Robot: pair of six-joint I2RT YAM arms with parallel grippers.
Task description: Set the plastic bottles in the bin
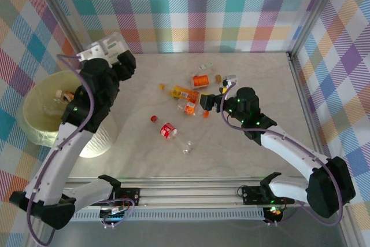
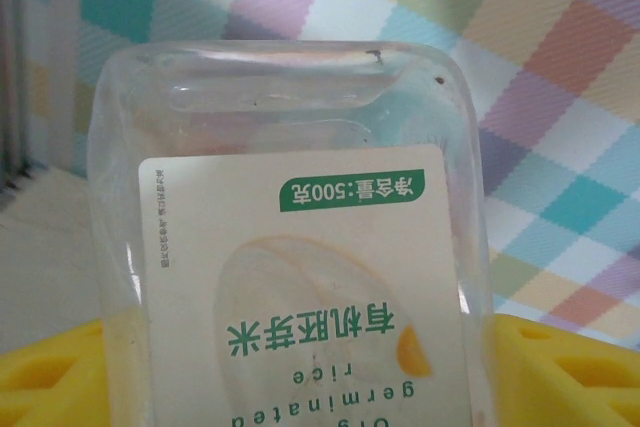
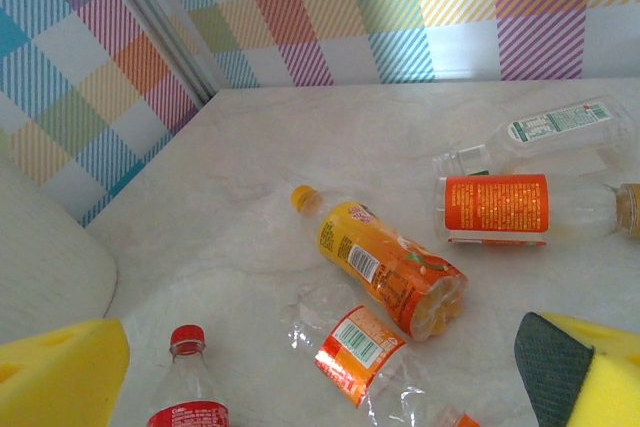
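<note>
Left claw [image 2: 310,377] pinches clear bottle [image 2: 290,147] near bin [image 1: 40,114] at left edge of worktop [image 1: 260,148], likely for dropping; right claw [image 3: 325,372] spread over loose bottles [image 3: 390,267] mid-worktop.

The left arm [image 1: 60,163] and right arm [image 1: 289,146] are white tubes with bulky black joints and small green lights [image 1: 238,108]. Purple cables [image 1: 29,224] run along them, and the fingers [image 3: 60,372] are yellow.
</note>
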